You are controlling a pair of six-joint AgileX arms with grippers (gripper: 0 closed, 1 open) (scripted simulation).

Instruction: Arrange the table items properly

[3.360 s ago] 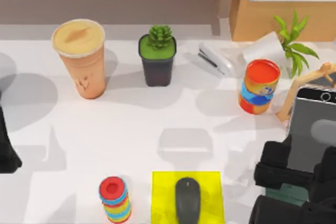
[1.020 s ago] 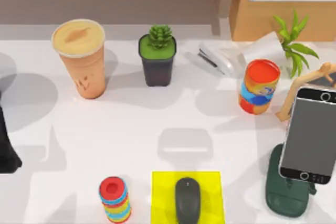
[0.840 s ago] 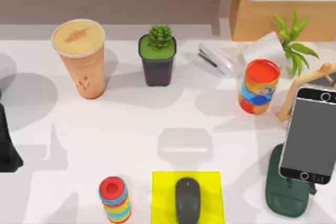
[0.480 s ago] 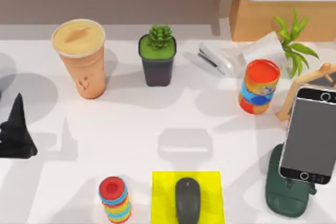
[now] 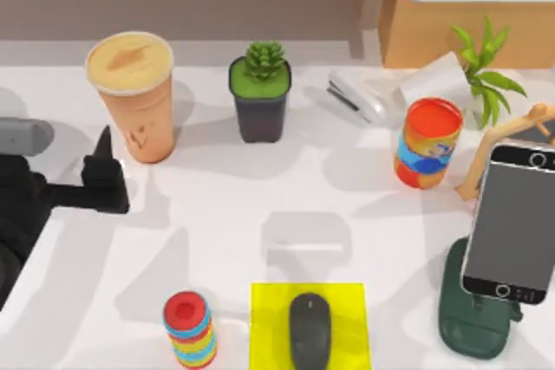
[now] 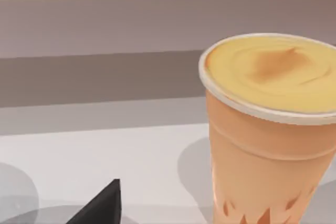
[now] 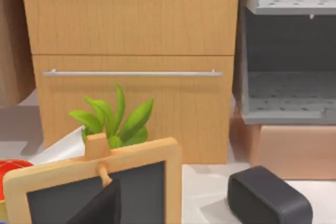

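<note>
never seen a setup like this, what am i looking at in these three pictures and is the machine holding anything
This is a rendered table scene with two AgileX robot arms, each ending in two fingers. One picture looks down from above the table; the other two come from cameras on each arm's wrist.

In the top view the left gripper reaches in from the left, beside the tall tan drink cup and apart from it. It holds nothing. The left wrist view shows that same cup close up.

Also on the table: a dark grey mouse on a yellow pad, a smartphone propped on a green stand at the right, a succulent and a red-topped can.

The right wrist view faces a wooden cabinet.
</note>
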